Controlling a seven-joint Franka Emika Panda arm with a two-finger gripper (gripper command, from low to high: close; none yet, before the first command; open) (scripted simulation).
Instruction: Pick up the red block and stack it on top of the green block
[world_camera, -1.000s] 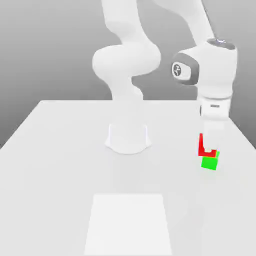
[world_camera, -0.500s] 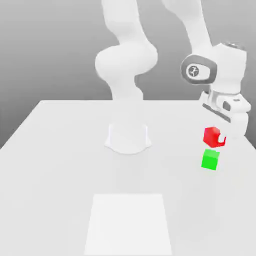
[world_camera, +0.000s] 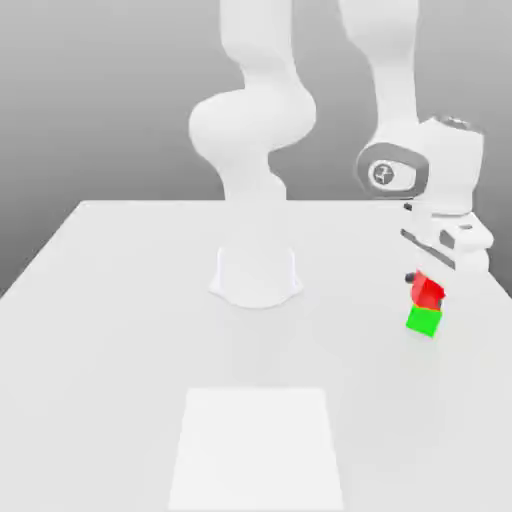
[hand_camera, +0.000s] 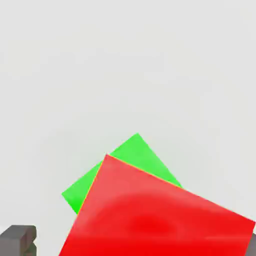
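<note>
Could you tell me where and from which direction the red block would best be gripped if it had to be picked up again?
Probably from straight above, closing on two opposite side faces of the red block. It sits on the green block, turned askew to it, so the gripper would likely need to align with the red block's own faces. Grip the upper half, clear of the green block.

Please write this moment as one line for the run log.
pincer: open | red block: on green block, askew | stack: on table, exterior view's right
</note>
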